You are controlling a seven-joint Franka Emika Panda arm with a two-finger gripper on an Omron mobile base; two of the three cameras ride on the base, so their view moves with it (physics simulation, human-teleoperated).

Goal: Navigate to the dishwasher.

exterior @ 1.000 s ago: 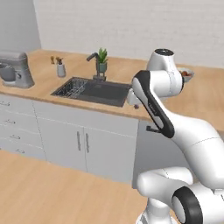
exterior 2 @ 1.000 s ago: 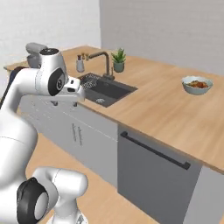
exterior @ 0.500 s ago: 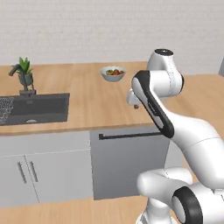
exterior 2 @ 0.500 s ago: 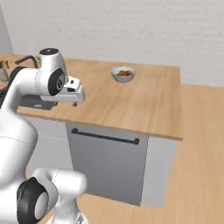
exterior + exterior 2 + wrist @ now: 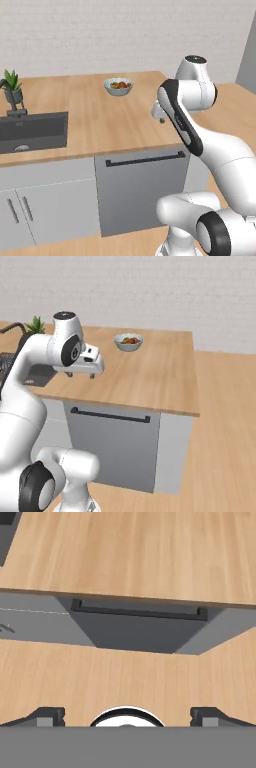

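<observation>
Dishwasher [image 5: 141, 192], a flat mid-grey rectangular front panel with a long black horizontal bar handle [image 5: 145, 159] near its top, sits under the light wooden worktop [image 5: 100, 125], below and just ahead of the gripper [image 5: 128, 714]; in the hand view its panel [image 5: 137, 629] lies straight ahead of the gripper, beneath the worktop edge. The gripper, carried on the white arm with dark joints, hangs over the floor, short of the near edge of the worktop [image 5: 145, 376], and its two dark fingertips [image 5: 47, 714] stand wide apart with nothing between them. Beyond the gripper, well apart from it on the worktop, rests a pale bowl holding orange and red food [image 5: 118, 86]. To the gripper's left a dark recessed sink [image 5: 32, 131] is set into the worktop, with a small green potted plant [image 5: 12, 86] behind it, and lighter grey cabinet doors with short vertical handles [image 5: 50, 212] stand beside the dishwasher.
</observation>
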